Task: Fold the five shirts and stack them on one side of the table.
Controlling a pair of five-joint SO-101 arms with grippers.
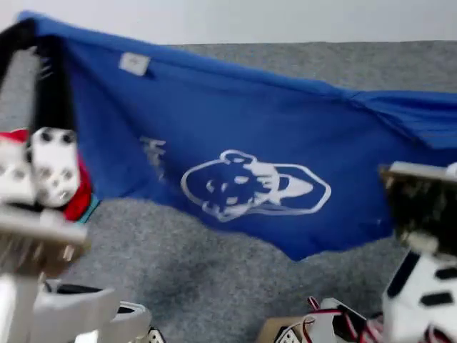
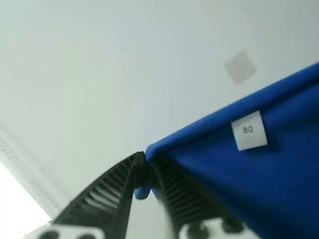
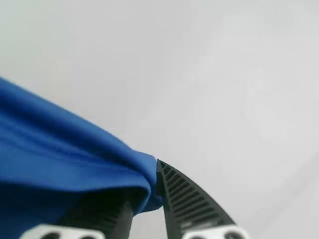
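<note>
**Blue shirt held up between two arms.** Blue shirt point(image 1: 250, 136) is lifted clear of the grey desk point(image 1: 178, 279) and stretched between both arms, probably so that it hangs flat and can be laid down smooth for folding. The left gripper point(image 2: 145, 164) is pressed together on the shirt's upper edge, near the white label point(image 2: 248, 130), with a bead of cloth bulging between its fingers; the right gripper point(image 3: 153, 184) likewise pinches a bunched corner at the other end. The two holds, well apart, pull the top edge taut; the lower part sags in a curve toward the desk; the white printed figure point(image 1: 253, 187) faces the high camera. Red cloth point(image 1: 80, 196), likely another shirt, sits beside the left arm, partly covered by that arm and by the blue shirt; its shape cannot be made out. The shirt's right end is cut off by the high view's edge; sleeves and collar are hard to tell apart; whatever lies on the desk behind the hanging cloth is hidden.
</note>
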